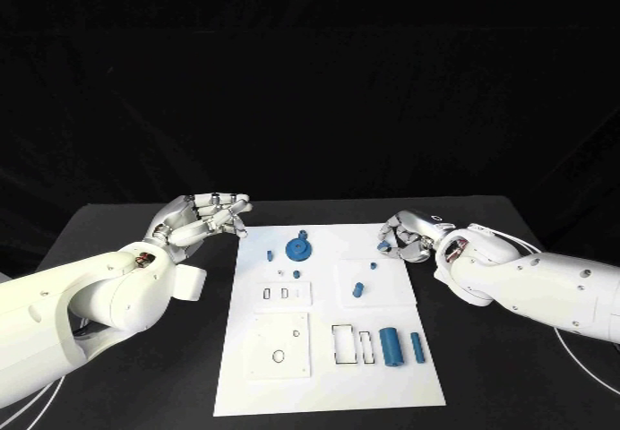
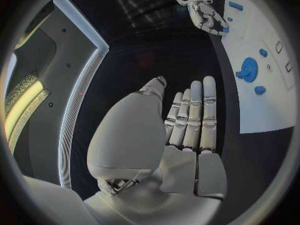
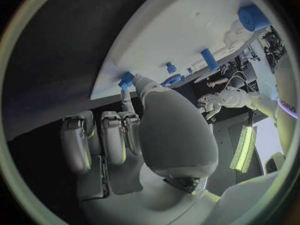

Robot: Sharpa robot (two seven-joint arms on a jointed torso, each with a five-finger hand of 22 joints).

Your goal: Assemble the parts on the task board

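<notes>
Nearest you two blue cylinders [image 1: 402,346] lying on the task board [image 1: 330,385], a blue disc [image 1: 298,247] farther, left robot hand [image 1: 207,218] fingers apart and empty by its far left corner, right robot hand [image 1: 406,238] pinching a small blue part [image 3: 127,79] at its far right edge, black table [image 1: 142,224] beneath.

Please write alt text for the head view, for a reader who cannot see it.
Two white robot arms flank a white task board on a black table. The left hand and right hand hover curled at its far corners; blue parts lie on it.

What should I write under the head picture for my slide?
Two silver hands, left hand and right hand, flank a white task board holding small blue parts.
</notes>
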